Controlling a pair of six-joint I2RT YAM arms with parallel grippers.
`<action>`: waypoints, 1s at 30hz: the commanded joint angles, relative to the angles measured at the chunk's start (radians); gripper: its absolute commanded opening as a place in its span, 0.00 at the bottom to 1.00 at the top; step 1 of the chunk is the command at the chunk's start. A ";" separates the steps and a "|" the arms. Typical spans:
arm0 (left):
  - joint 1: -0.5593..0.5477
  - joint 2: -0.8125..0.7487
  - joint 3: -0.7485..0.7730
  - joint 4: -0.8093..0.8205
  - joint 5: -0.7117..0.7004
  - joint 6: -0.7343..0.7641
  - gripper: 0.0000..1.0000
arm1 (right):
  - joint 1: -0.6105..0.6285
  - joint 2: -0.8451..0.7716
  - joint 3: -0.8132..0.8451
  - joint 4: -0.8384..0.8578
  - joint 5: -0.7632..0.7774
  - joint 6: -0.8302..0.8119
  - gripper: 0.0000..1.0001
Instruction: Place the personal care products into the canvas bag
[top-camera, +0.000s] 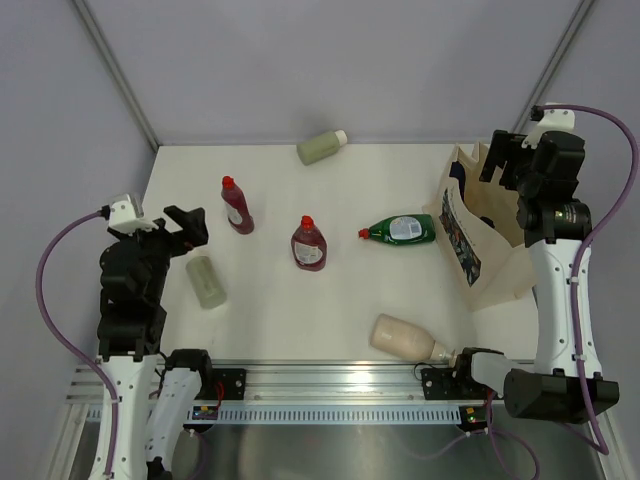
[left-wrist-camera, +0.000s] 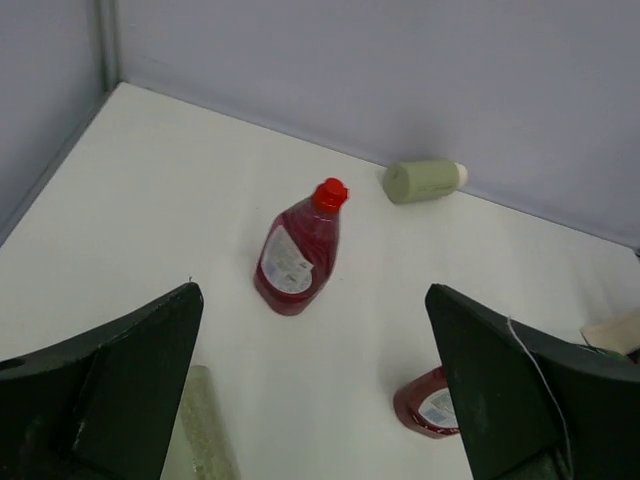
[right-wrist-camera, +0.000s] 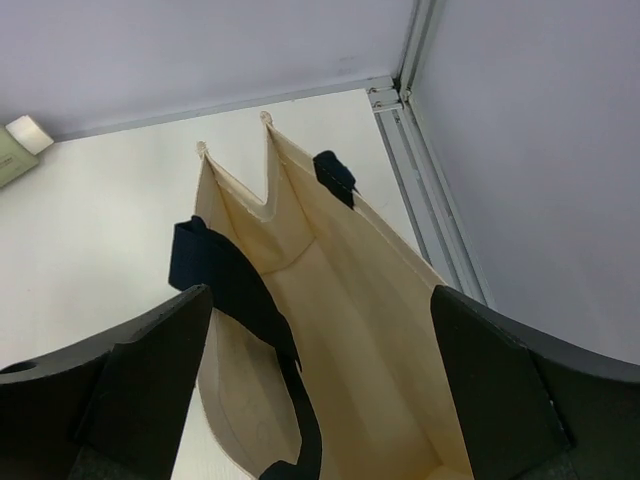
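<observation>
Canvas bag (top-camera: 478, 262) stands open at the right of the tabletop (top-camera: 280, 310), with nothing seen inside. All six bottles rest out on the white surface. A sage cylinder (top-camera: 206, 282) lies just beside the left fingers (left-wrist-camera: 110, 395). Both pairs are spread wide and hold nothing, and the right fingers (right-wrist-camera: 515, 400) hang over the bag's mouth. I judge the left should come down square across the cylinder's middle and close across its width, so it cannot roll away

Left pincer (left-wrist-camera: 312, 298) agape — dark red bottle (left-wrist-camera: 299, 252) ahead, sage cylinder (left-wrist-camera: 422, 181) by wall (left-wrist-camera: 400, 70).
</observation>
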 joint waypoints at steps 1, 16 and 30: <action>0.003 0.019 0.017 0.107 0.288 0.046 0.99 | 0.001 -0.021 0.053 -0.020 -0.155 -0.098 1.00; -0.346 0.190 0.072 0.048 0.102 0.147 0.99 | 0.107 0.088 0.092 -0.581 -1.119 -0.789 0.99; -0.543 0.401 -0.184 0.431 0.271 0.432 0.99 | 0.127 0.159 0.029 -0.575 -1.199 -0.818 0.99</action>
